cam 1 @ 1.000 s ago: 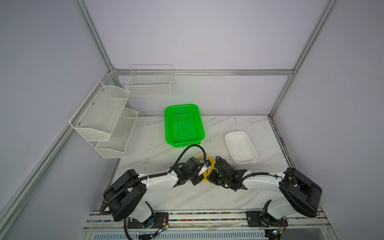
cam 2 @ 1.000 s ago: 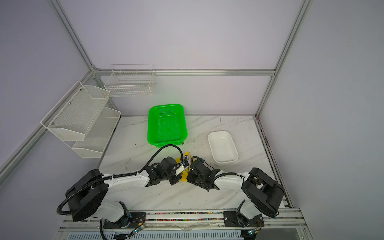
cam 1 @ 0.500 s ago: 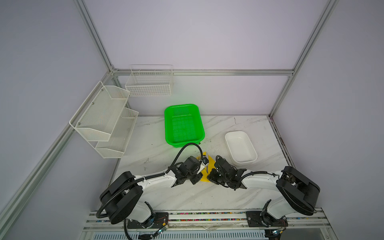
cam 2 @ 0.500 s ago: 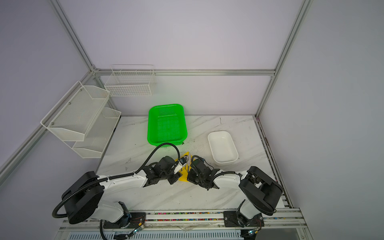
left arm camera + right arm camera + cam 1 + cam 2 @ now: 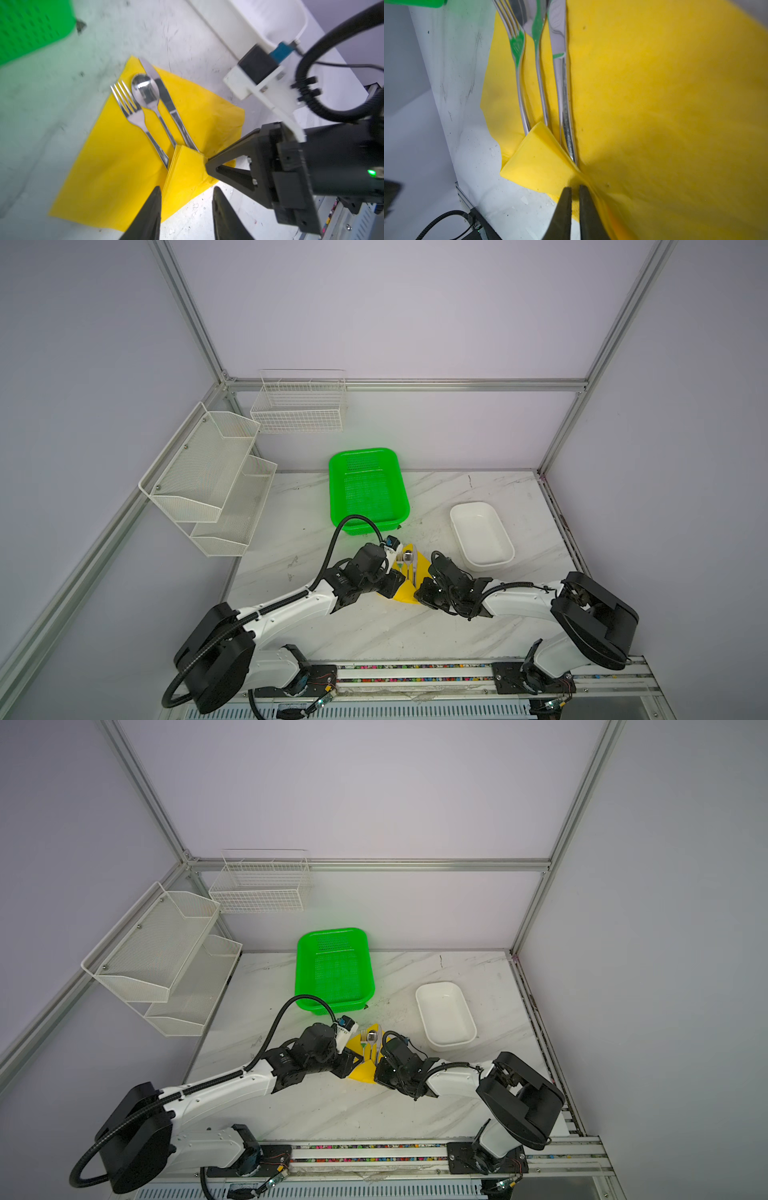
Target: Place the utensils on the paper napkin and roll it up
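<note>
Starts on the near half of the marble table [image 5: 374, 630]. Pinches the folded-over near corner [image 5: 537, 162] of the paper napkin [image 5: 116, 166] in the right gripper [image 5: 575, 187], jaws closed on the yellow paper. Sets the left gripper [image 5: 186, 188] just beside it, jaws apart, raised above the napkin's near edge and the fold, clamping nothing. Has the rest of the bright yellow sheet flat on the table, mid-table in both top views, between the two grippers. Carries the utensils [image 5: 409, 558] on top, side by side and pointing away from the near edge: fork [image 5: 135, 116] toward the left, spoon [image 5: 145, 89] in the middle, knife [image 5: 166, 97] toward the right, handle ends meeting the fold. Farther back, shows the green basket [image 5: 365, 489] behind the napkin, apart from it, and the white tray [image 5: 482, 535] off to the right, also apart from the paper. Ends at the walls with a two-tier mesh shelf [image 5: 208, 472] on the left and a wire basket [image 5: 299, 406] at the back.
</note>
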